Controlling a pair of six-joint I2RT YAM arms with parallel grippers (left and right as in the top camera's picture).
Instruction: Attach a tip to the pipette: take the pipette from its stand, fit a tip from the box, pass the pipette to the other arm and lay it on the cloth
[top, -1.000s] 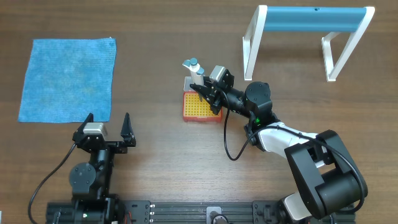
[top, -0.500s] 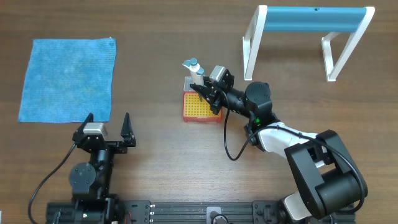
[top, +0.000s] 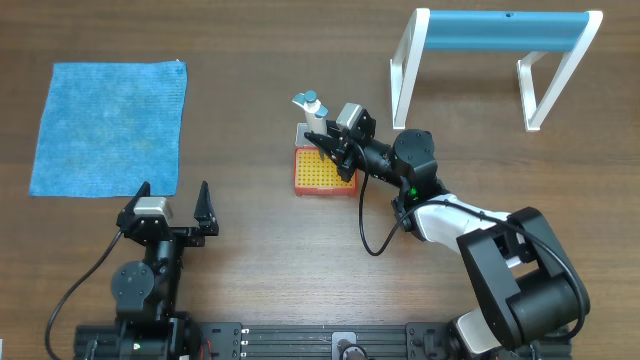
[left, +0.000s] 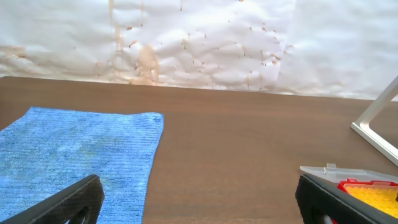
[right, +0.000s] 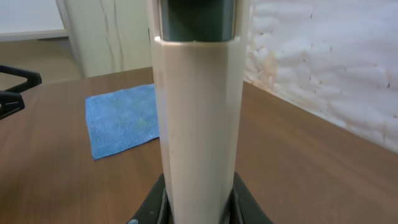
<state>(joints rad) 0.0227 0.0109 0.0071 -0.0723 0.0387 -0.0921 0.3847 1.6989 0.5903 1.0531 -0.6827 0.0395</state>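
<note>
Right gripper (top: 323, 139) clasps smooth, faceted cream pipette (right: 198, 112); ribbed blue cloth (top: 108, 128) lies flat.

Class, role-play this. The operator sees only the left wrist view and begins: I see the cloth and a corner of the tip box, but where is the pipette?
Observer: The right gripper is shut on the pipette.
Operator: Is it at the stand?
Observer: No. It is upright at the tip box, well apart from the stand.
Operator: Where is my gripper relative to it?
Observer: The left gripper sits off the cloth's near corner, far from the pipette.
</note>
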